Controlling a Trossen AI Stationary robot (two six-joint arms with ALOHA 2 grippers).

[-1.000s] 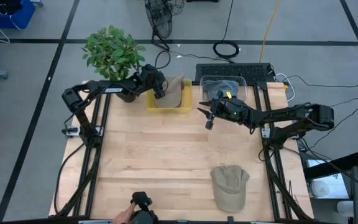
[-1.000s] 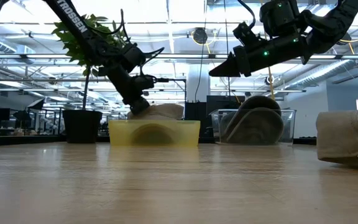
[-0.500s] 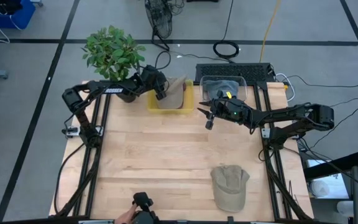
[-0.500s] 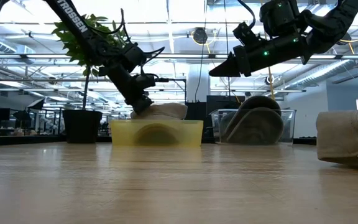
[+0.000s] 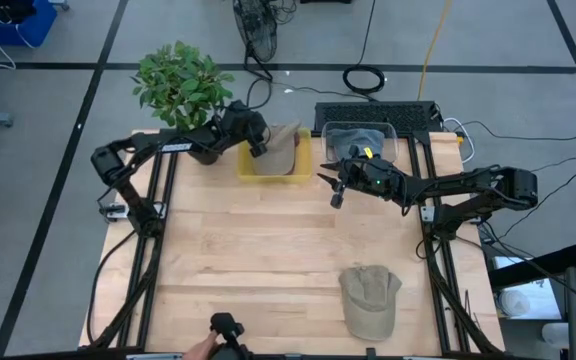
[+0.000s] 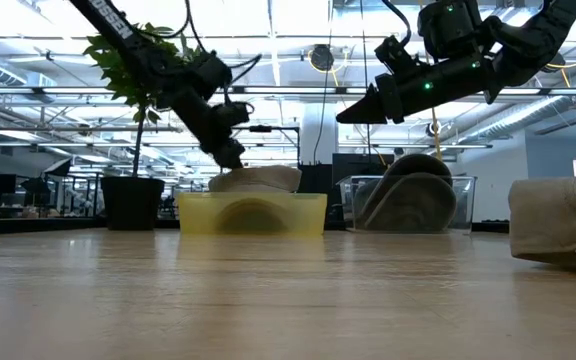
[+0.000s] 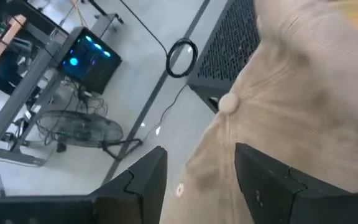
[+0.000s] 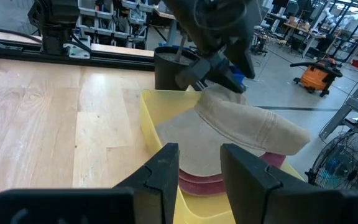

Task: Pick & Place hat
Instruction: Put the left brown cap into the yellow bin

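The left hand (image 5: 260,146), fingers parted, is hovering just above the tan hat (image 5: 280,146) lying in the yellow bin (image 5: 273,175), so the placing looks done, while the right hand (image 5: 331,186), also parted, is waiting above the bench (image 5: 238,260).

I see one tan hat (image 5: 282,148) resting crown-up in the yellow bin (image 5: 273,173) (far edge), another hat (image 5: 369,298) lying flat near the table's front.

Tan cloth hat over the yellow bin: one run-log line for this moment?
left gripper: open above tan cloth hat | hat: resting in yellow plastic bin | right gripper: open, waiting mid-table
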